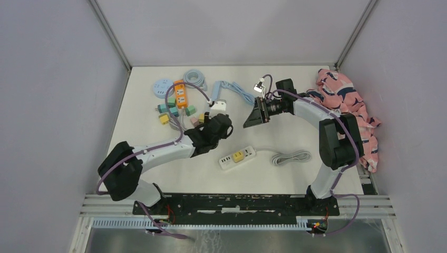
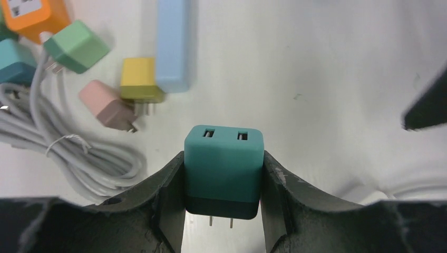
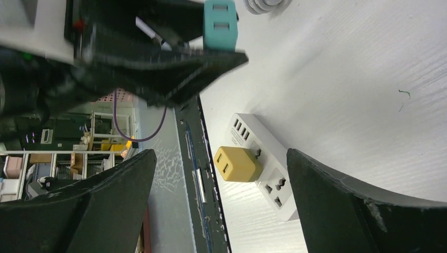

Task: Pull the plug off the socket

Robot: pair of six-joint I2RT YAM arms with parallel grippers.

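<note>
A white power strip (image 1: 237,157) lies on the table near the front middle with a yellow plug (image 1: 238,155) seated in it. Both show in the right wrist view, strip (image 3: 274,179) and yellow plug (image 3: 236,164). My left gripper (image 1: 219,126) is shut on a teal plug (image 2: 223,168), held above the table with its prongs free; the left wrist view shows the gripper (image 2: 223,158) clamped on the plug's sides. The teal plug also shows in the right wrist view (image 3: 220,23). My right gripper (image 1: 254,115) is open and empty, above and behind the strip, with its jaws wide apart (image 3: 221,211).
An orange power strip (image 1: 180,94), a light blue strip (image 1: 216,94), a round blue socket (image 1: 162,87) and several loose coloured plugs (image 1: 171,110) lie at the back left. A coiled grey cable (image 1: 291,157) trails from the white strip. A pink cloth (image 1: 350,105) lies at the right.
</note>
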